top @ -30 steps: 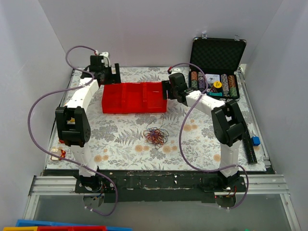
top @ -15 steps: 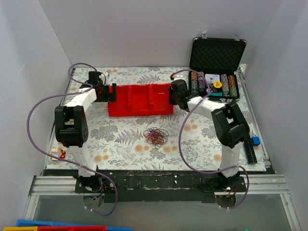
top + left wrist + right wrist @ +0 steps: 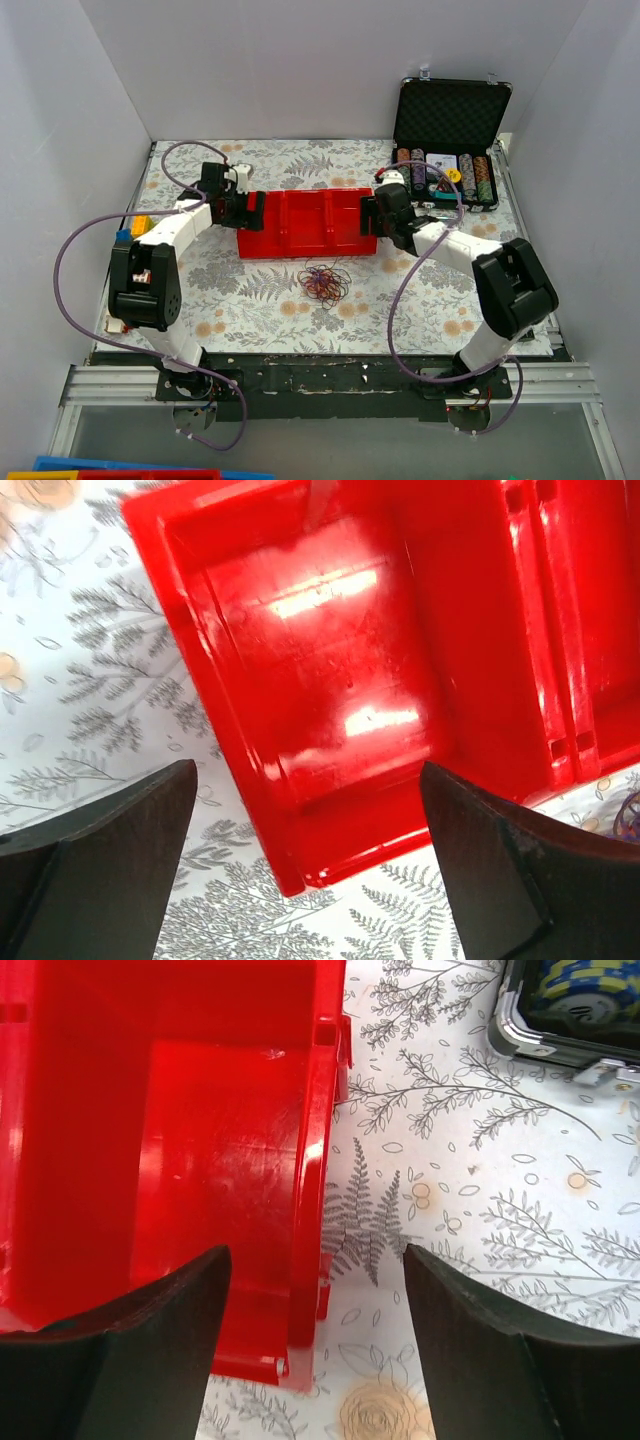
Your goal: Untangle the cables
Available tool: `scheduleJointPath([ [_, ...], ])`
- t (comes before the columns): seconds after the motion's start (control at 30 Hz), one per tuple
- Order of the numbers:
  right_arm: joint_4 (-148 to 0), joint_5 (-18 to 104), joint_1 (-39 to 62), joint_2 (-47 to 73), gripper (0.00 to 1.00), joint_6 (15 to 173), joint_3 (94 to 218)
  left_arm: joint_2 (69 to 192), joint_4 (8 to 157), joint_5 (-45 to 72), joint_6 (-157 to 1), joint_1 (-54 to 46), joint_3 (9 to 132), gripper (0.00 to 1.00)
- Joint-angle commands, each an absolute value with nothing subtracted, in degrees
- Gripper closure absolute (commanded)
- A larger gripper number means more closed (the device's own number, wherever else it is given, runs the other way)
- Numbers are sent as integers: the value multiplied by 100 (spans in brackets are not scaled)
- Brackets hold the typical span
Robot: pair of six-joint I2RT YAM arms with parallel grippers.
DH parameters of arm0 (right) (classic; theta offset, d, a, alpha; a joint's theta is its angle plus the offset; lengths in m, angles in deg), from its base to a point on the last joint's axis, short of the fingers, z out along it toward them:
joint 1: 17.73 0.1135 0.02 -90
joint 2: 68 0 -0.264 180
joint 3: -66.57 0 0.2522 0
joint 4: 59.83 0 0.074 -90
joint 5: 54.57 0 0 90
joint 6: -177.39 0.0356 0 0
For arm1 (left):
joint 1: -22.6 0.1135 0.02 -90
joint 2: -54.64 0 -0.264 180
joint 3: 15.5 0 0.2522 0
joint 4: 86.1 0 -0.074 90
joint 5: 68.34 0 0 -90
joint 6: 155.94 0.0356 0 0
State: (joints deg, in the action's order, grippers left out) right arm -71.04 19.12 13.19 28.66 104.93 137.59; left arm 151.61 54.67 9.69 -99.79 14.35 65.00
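The cables [image 3: 323,283] are a small bundle of thin red-orange, purple and dark loops lying on the floral cloth just in front of a red tray [image 3: 305,215]. My left gripper [image 3: 250,210] is open at the tray's left end. In the left wrist view its fingers [image 3: 120,860] straddle the tray's corner [image 3: 330,680], and a bit of the cables [image 3: 630,815] shows at the right edge. My right gripper [image 3: 372,218] is open at the tray's right end. In the right wrist view it straddles the tray's end wall [image 3: 310,1180]. Neither gripper holds the cables.
An open black case of poker chips [image 3: 450,130] stands at the back right and shows in the right wrist view [image 3: 570,1010]. Small blue and yellow items [image 3: 130,230] lie at the left edge. Lilac arm hoses [image 3: 400,300] loop over the cloth.
Both grippers have moved right, the left one also lower, at the tray's two ends. The red tray has shifted right and toward the cables. The cables have not moved.
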Motion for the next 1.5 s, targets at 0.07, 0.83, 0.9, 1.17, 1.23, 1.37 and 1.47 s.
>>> scheduleJointPath([
  [0.07,-7034,2128,1514,1324,20,10839,13334,14685,5071,962,-9907,1487,7436,2],
  [0.83,-6163,4914,3262,1884,77,10778,12472,13673,4068,-1042,-8941,855,7174,5],
  [0.9,-6277,5028,3438,1630,79,10734,12236,13621,4129,-938,-8879,574,7060,4],
  [1.17,-6883,5240,3650,390,80,10848,11207,13770,4130,-945,-8590,-367,6848,2],
  [1.23,-7024,5091,3650,170,75,10901,11040,13849,4068,-989,-8528,-552,6874,2],
  [1.37,-7235,4731,3641,-76,50,10936,11030,14007,3901,-1025,-8317,-886,6892,2],
  [1.47,-7613,4502,3633,-208,38,10892,11284,14078,3726,-1095,-8124,-1018,6822,3],
])
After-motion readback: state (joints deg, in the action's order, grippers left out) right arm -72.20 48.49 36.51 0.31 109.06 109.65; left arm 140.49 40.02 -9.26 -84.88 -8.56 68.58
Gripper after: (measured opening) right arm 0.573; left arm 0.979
